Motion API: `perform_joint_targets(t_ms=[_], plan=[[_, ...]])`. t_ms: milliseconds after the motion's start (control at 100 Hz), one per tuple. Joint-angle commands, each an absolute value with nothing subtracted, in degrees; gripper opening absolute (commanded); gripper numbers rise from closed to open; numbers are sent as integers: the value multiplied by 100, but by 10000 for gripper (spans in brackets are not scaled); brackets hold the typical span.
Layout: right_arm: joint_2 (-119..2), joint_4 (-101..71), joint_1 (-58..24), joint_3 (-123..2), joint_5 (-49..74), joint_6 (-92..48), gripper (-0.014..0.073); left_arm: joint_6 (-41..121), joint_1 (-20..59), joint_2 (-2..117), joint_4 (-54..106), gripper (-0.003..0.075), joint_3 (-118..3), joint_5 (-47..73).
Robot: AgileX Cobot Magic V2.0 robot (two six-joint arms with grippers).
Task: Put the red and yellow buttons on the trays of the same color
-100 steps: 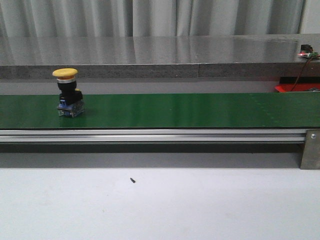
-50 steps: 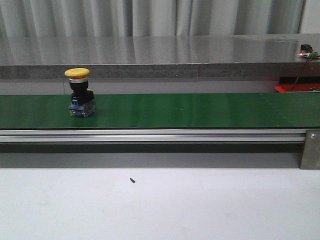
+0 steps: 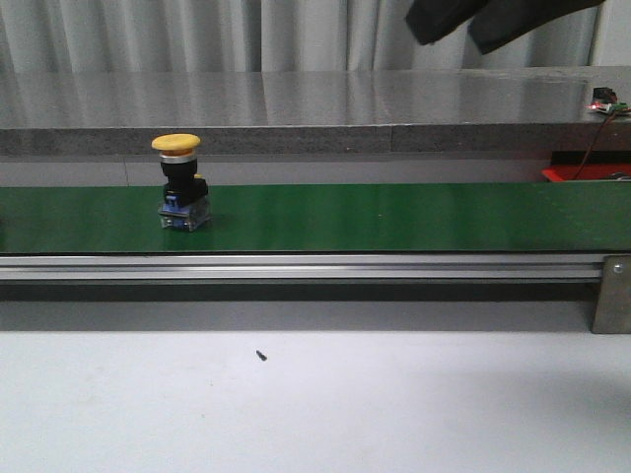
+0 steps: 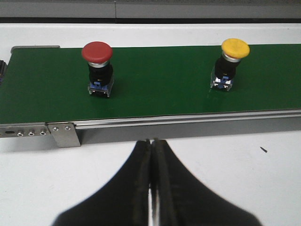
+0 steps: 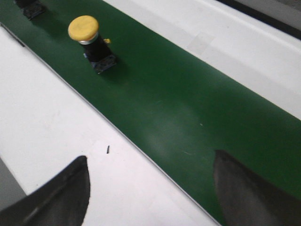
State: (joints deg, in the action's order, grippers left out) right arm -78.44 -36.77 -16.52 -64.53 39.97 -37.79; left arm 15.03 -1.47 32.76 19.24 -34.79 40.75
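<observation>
A yellow button on a black and blue base stands upright on the green belt, left of centre. The left wrist view shows it and a red button standing apart on the same belt. My left gripper is shut and empty over the white table, short of the belt's rail. My right gripper is open and empty, hovering over the belt's near edge, well away from the yellow button. Part of the right arm shows at the top of the front view. The yellow tray is out of view.
An aluminium rail runs along the belt's near side, with a bracket at its right end. A grey ledge runs behind the belt. A strip of red shows at the far right; I cannot tell whether it is a tray.
The yellow button has ridden the belt to the right. The dark right arm has come into the top of the front view.
</observation>
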Motion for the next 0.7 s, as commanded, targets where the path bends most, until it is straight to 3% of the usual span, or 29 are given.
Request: perform_joint_targets(t_ms=[0,690], plan=[[-7984,-3836,-1865,-6827,3849,-3849,560,1508,-98,3287,2025,-20,-3629,3661],[-10057,-3829,-3007,-8798,3963,-3936,560,1508,-98,3287,2025,-20,-3629,3661]])
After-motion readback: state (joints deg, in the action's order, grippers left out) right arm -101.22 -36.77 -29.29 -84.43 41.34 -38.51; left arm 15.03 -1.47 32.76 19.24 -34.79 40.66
